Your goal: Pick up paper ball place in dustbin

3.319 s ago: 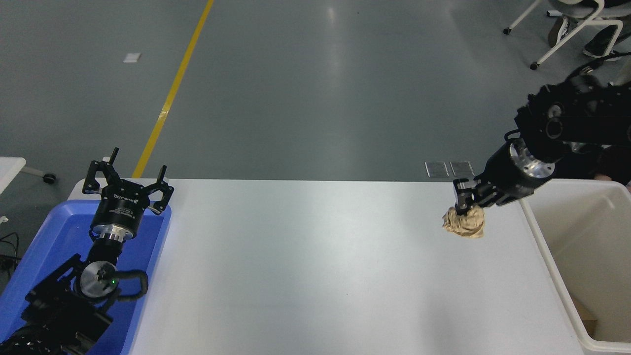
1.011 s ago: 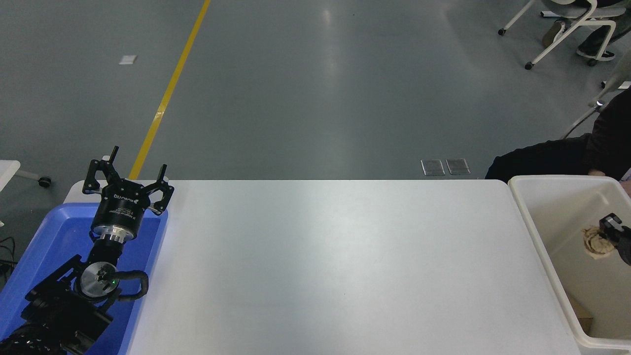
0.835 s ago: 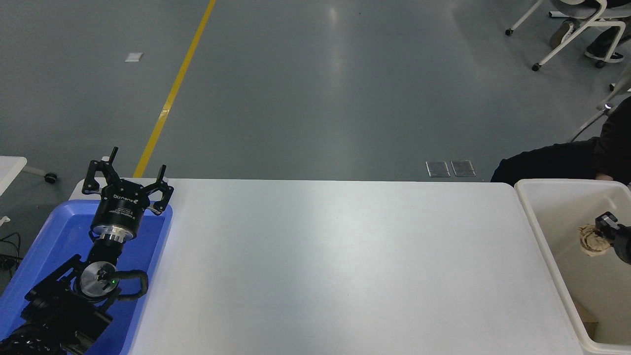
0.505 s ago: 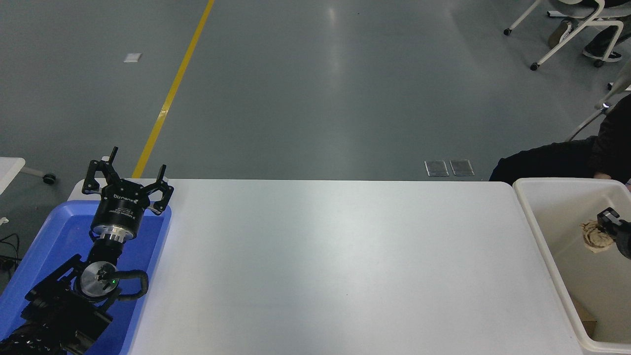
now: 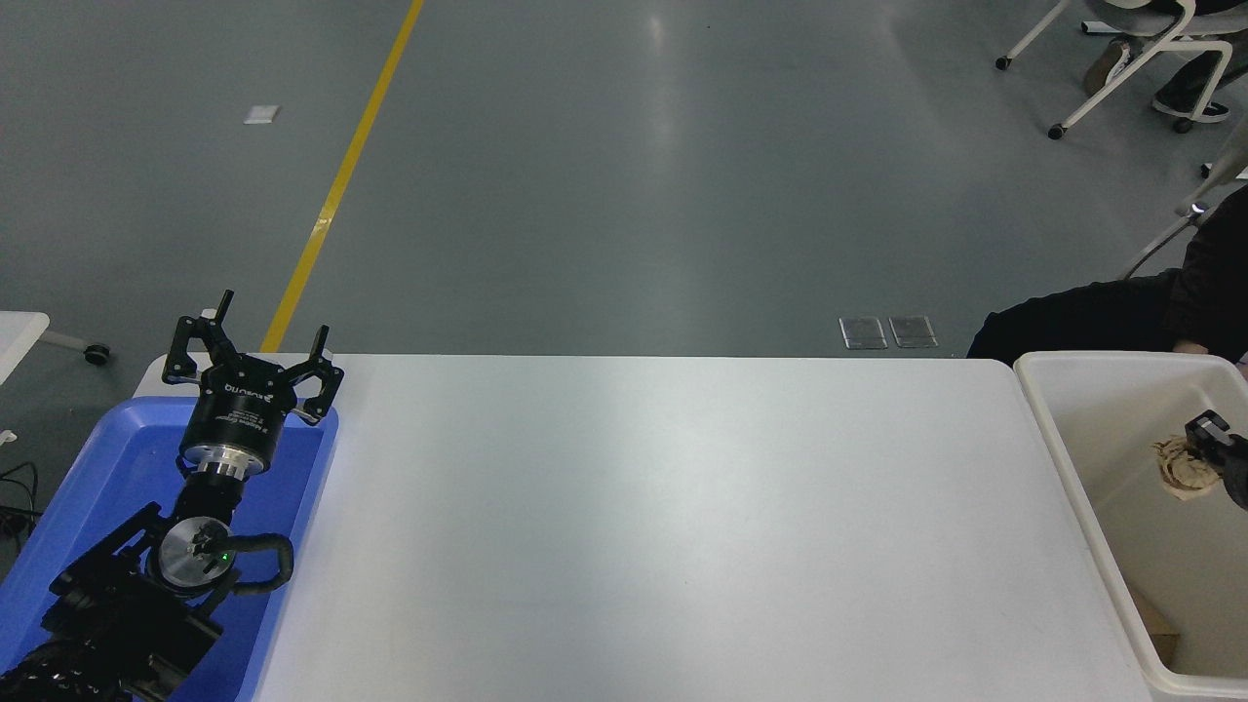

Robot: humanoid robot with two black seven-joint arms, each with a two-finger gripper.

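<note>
The tan-brown paper ball (image 5: pixel 1182 468) hangs inside the off-white dustbin (image 5: pixel 1055 441) at the table's right end, below its rim and clear of the near wall. My right gripper (image 5: pixel 1207 447) comes in from the right edge, mostly cut off by the picture; its visible finger presses on the ball's right side, and it is shut on the ball. My left gripper (image 5: pixel 252 343) is parked open and empty over the blue tray at the lower left.
The shallow blue tray (image 5: pixel 102 458) sits at the table's left end under the left arm. A person in dark clothing (image 5: pixel 1082 317) is just behind the dustbin. A brown scrap (image 5: pixel 1160 639) lies on the dustbin's floor. The white table (image 5: pixel 634 507) spans between them.
My right gripper carried the paper ball from above the table's right side over the rim into the dustbin. Over the last second it has only shifted slightly there.
</note>
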